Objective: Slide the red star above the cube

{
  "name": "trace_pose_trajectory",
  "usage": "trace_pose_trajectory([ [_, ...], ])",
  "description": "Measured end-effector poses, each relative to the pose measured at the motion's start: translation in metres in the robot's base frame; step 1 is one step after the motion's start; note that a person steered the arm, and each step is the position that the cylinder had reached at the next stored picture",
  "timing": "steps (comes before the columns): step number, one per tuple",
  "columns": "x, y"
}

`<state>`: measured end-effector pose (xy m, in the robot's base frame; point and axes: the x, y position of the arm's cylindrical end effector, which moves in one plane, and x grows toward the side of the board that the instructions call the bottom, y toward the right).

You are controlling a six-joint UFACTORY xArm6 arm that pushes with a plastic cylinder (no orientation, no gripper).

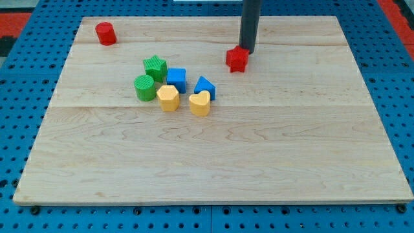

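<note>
1. A red cylinder block (105,33) stands alone near the top-left corner of the light wooden counter (213,162), well apart from everything else.
2. A green cylinder block (145,87) forms the left edge of a cluster in the counter's upper-middle area.
3. A green star-shaped block (155,67) sits just above and slightly right of the green cylinder, touching or nearly touching it.
4. A yellow block of rounded, roughly hexagonal shape (168,98) lies just right of the green cylinder and below the blue cube.
5. A blue cube block (176,79) sits just right of the green star, with the yellow rounded block right against its lower edge.
6. A yellow heart-shaped block (200,103) lies at the cluster's lower right, beside the first yellow block.
7. A blue block of wedge-like shape (205,87) rests just above the yellow heart, to the right of the cube.
8. The red star-shaped block (237,59) sits apart from the cluster, to the right of the cube and a little higher toward the view's top.
9. My tip (248,50), the lower end of the dark rod, meets the red star at its upper-right side; there is no hand on this arm, so nothing is grasped.
10. A blue perforated base (394,77) surrounds the counter.
</note>
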<state>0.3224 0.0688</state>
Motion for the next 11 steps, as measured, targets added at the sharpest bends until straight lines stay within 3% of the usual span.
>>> trace_pose_trajectory([
  [1, 0.020, 0.001],
  [2, 0.027, 0.042],
  [4, 0.054, 0.027],
  [5, 0.058, -0.008],
  [7, 0.022, -0.070],
  [8, -0.001, -0.049],
  [9, -0.013, -0.071],
  [11, -0.021, -0.143],
])
